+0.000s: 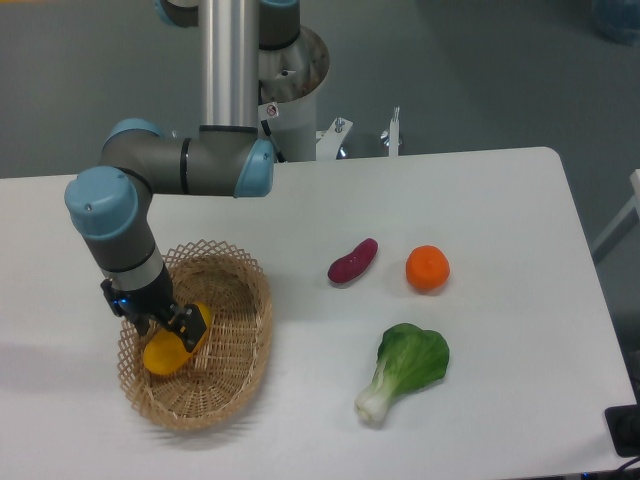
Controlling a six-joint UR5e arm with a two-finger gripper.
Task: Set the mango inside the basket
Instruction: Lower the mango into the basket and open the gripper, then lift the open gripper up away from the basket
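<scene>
Mango low inside the basket, out of the gripper's clamp

Your gripper (170,325) sits at the lower left of the frame with its fingers open over the mango (166,351), so the fruit lies directly under the tool and slightly toward the lower left of it. The mango is inside the basket (245,345), over the left part of the weave near the left rim; you cannot tell whether it touches the bottom. Its long axis runs diagonally, from lower left up to upper right, at a slant to the basket's length, with the upper end hidden between the fingers. By my judgement, letting go is already done, and the fruit should settle in the weave rather than roll out.
</scene>
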